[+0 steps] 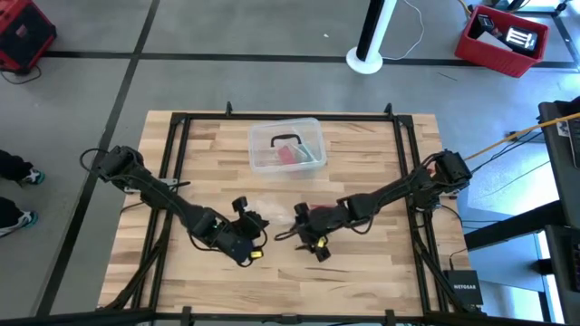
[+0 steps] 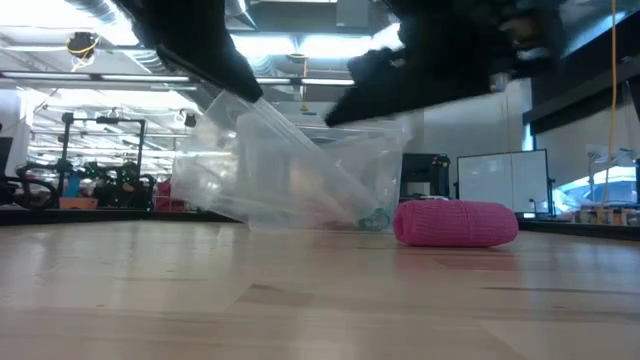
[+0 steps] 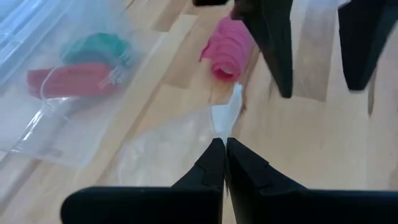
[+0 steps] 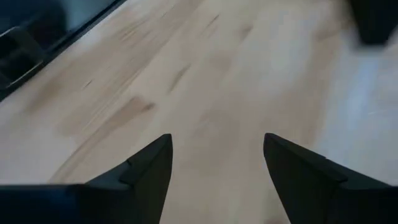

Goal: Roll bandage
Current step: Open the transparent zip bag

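Right end effector [image 1: 313,243] stood with its fingers apart and empty, hovering over bare counter [image 1: 381,272] at lower centre of the high view. Just above it in that frame, beside the right arm's wrist, lay the bandage [image 1: 314,212], already a small pink roll, long axis across the low view. Left end effector [image 1: 256,238], fingers together on the clear plastic wrapper, sat farther left; the clear plastic box [image 1: 286,145] lay beyond.

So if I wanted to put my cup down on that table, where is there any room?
The wood along the near edge of the table is bare, below both grippers. The far corners either side of the clear plastic box also look free. The middle is crowded: left gripper, right gripper, wrapper and pink bandage roll.
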